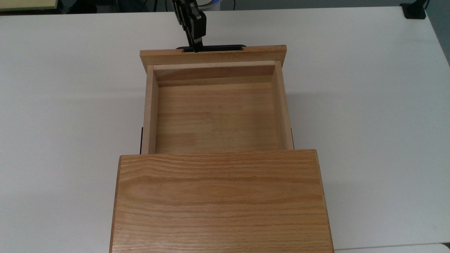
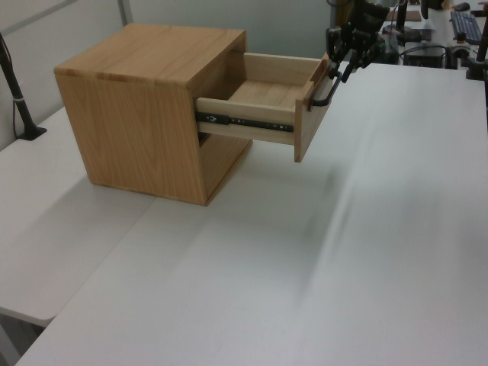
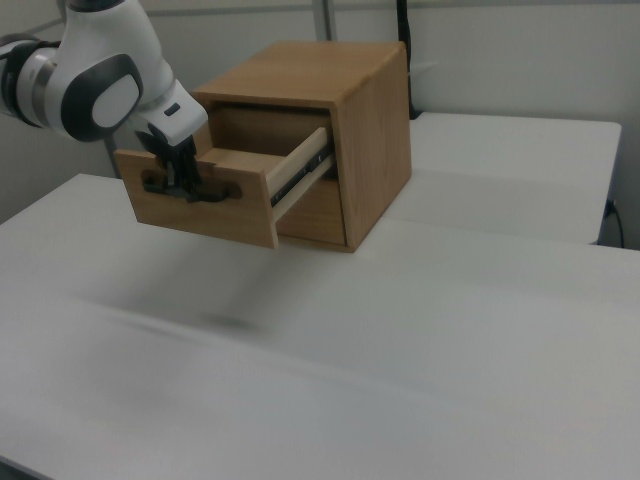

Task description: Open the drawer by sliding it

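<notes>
Drawer (image 1: 214, 116) pulled out, gripper (image 1: 197, 45) opening at its handle (image 1: 225, 46) (left of centre, top view)

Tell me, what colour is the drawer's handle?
Black; the handle shows best in the right view.

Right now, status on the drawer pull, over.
Gripper opening at the handle. Drawer slid well out of the cabinet, inside bare. Nothing in its way on the table.

drawer (image 1: 215, 116) | light-wood box tray, oak front panel (image 3: 195, 205), thin black bar handle (image 1: 225, 46) | pulled far out of cabinet (image 2: 145, 114), level on black side rail (image 2: 244, 122) | interior bare | front panel toward the top view's upper edge, rear end under cabinet top
</notes>
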You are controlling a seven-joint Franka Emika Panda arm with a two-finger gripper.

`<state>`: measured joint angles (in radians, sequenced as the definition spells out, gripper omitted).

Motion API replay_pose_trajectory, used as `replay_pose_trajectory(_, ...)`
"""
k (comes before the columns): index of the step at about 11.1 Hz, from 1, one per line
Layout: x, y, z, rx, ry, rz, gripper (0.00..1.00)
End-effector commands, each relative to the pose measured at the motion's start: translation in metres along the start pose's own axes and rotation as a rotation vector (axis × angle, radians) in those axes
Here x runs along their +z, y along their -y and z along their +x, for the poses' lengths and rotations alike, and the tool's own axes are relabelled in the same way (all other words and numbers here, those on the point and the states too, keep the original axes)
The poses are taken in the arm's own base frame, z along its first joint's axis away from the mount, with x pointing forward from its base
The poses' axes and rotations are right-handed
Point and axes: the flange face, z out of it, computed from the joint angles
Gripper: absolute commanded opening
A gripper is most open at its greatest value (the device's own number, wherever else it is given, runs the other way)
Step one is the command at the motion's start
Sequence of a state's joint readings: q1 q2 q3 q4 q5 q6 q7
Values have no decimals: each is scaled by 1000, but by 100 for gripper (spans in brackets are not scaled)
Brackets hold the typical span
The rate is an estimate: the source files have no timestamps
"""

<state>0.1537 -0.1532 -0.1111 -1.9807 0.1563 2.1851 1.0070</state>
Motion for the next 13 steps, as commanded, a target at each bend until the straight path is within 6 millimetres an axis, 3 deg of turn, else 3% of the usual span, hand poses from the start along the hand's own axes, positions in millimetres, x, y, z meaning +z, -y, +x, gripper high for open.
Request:
replay_pose_trajectory(1,-18,3,-4,-134,44,-18,100)
replay_pose_trajectory(5,-63,-7,21,-647,219,-191,100)
replay_pose_trajectory(8,-82,-6,62,-1020,239,-293,100)
replay_pose_trajectory(11,-83,-12,80,-1042,233,-307,100)
replay_pose_trajectory(13,-82,-13,81,-1037,235,-310,100)
